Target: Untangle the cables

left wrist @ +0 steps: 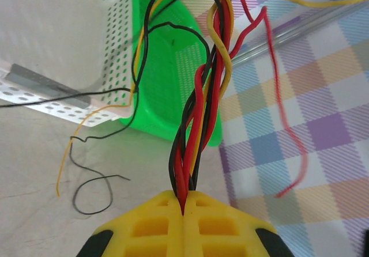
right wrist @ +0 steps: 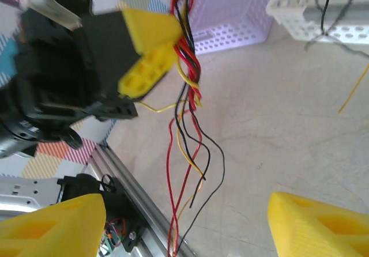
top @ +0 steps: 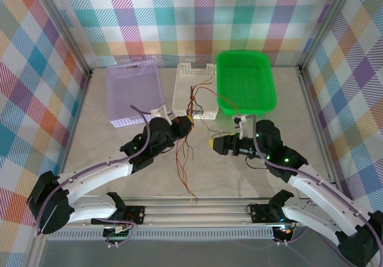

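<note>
Over the middle of the counter point(top: 119, 177), the cables point(top: 183, 156) hang as one twisted bunch of red, black and yellow strands, pinched partway along by the left gripper point(top: 184, 122). Its wrist view shows the yellow jaws pressed tight together on the bunch, the strands wound round each other just past the grip and fanning apart further out. Holding them up this way looks meant to let their own weight help. Below the grip the loose tails dangle and seem to reach the counter near the front rail point(top: 197, 210), while the upper ends trail toward the white basket point(top: 194, 75), some lying across its rim. The right gripper point(top: 214, 142) sits just beside the bunch at about the same height, jaws spread wide and holding nothing. From its own camera the hanging strands line up between its fingers point(right wrist: 52, 222) but lie farther off, not touching them. That pose reads as lining up to catch a single tail and draw it sideways out of the twist while the left gripper anchors the rest. A lilac basket point(top: 131, 93) and a green basket point(top: 266, 87) flank the white one at the back.
</note>
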